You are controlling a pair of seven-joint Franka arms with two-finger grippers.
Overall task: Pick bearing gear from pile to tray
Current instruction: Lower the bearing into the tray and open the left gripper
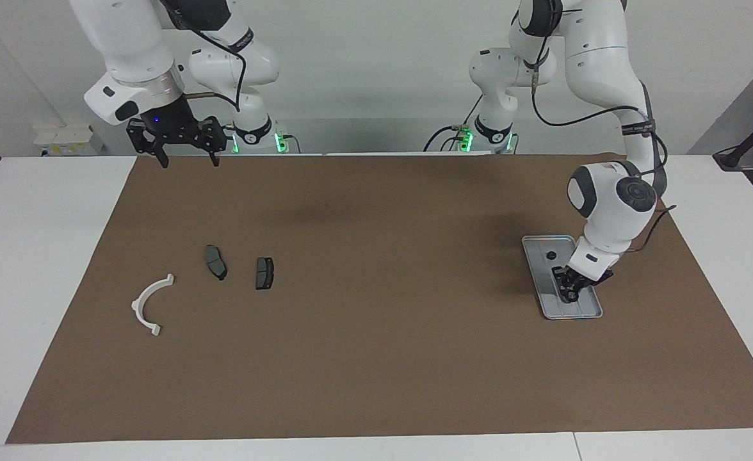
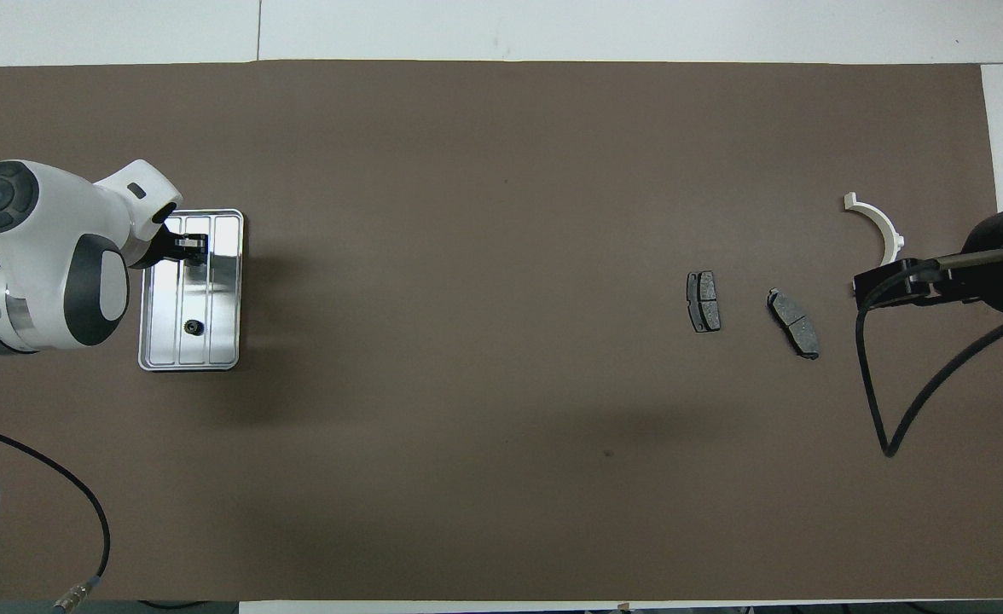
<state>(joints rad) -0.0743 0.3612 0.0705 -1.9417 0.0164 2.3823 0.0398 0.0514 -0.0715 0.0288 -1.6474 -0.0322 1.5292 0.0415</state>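
Black bearing gear (image 1: 551, 255) lies in the metal tray (image 1: 534, 269), apart from the left gripper (image 1: 569, 294), whose finger state I cannot tell.

Small black bearing gear (image 1: 551, 255) lies in silver tray (image 1: 584, 313).

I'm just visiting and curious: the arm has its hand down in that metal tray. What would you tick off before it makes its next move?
1. Left gripper is low inside the tray: ok.
2. Whether it has let go of a part: cannot tell, fingers hard to read.
3. One small black round piece lies in the tray: ok.
4. Right gripper waits raised over the mat's right-hand end: ok.
5. Two brake pads and the white half-ring lie apart on the mat: ok.
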